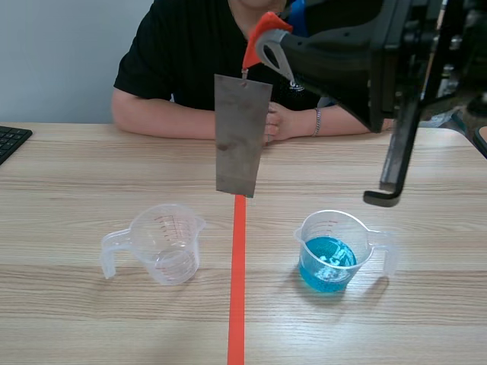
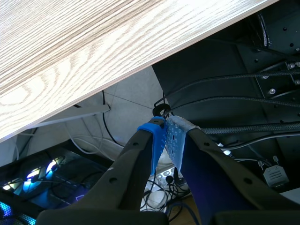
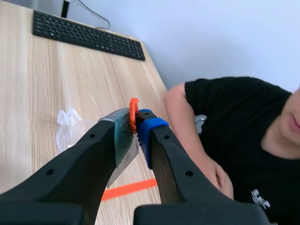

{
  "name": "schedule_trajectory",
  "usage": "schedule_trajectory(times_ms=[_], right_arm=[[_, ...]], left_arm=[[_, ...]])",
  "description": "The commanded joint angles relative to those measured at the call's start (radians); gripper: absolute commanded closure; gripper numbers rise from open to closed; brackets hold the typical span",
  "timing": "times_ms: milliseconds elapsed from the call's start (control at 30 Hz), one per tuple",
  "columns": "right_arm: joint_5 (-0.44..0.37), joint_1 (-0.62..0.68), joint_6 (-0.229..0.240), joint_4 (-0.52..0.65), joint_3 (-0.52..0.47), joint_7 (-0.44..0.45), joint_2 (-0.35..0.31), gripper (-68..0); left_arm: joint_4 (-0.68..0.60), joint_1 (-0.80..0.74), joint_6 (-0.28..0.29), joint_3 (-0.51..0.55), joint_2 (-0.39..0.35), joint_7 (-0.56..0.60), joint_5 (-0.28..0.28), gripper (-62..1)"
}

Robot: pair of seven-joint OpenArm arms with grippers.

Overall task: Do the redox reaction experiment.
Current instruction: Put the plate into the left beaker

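Overhead, right end effector point(image 3: 136, 123) clamped orange-red clip point(image 1: 261, 34); grey metal plate point(image 1: 241, 135) hung vertical beneath, clear plastic cup of blue liquid point(image 1: 332, 252) lower, on right arm's side; left end effector point(image 2: 164, 138) closed, empty.
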State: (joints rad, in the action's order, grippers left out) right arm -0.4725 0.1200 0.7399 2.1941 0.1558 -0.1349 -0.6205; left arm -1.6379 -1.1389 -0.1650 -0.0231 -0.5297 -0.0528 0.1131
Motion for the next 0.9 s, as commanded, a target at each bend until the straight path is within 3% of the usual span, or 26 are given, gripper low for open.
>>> schedule_trajectory(times_ms=[0, 167, 400, 867], right_arm=[[-0.011, -0.037, 0.006, -0.011, 0.024, 0.002, 0.000, -1.6], [-0.011, -0.130, -0.014, -0.055, 0.135, -0.007, 0.013, -1.6], [-0.010, -0.224, -0.014, -0.116, 0.251, -0.076, 0.093, -1.6], [0.034, -0.306, -0.014, -0.204, 0.402, -0.114, 0.196, -1.6]], left_arm=[[-0.006, -0.013, -0.005, 0.003, 0.000, 0.009, -0.002, -4.6], [-0.006, -0.013, -0.005, 0.003, 0.000, 0.008, -0.002, -4.6], [-0.006, -0.013, -0.005, 0.003, 0.000, 0.008, -0.002, -4.6], [-0.006, -0.013, -0.006, 0.003, 0.000, 0.002, 0.018, -4.7]])
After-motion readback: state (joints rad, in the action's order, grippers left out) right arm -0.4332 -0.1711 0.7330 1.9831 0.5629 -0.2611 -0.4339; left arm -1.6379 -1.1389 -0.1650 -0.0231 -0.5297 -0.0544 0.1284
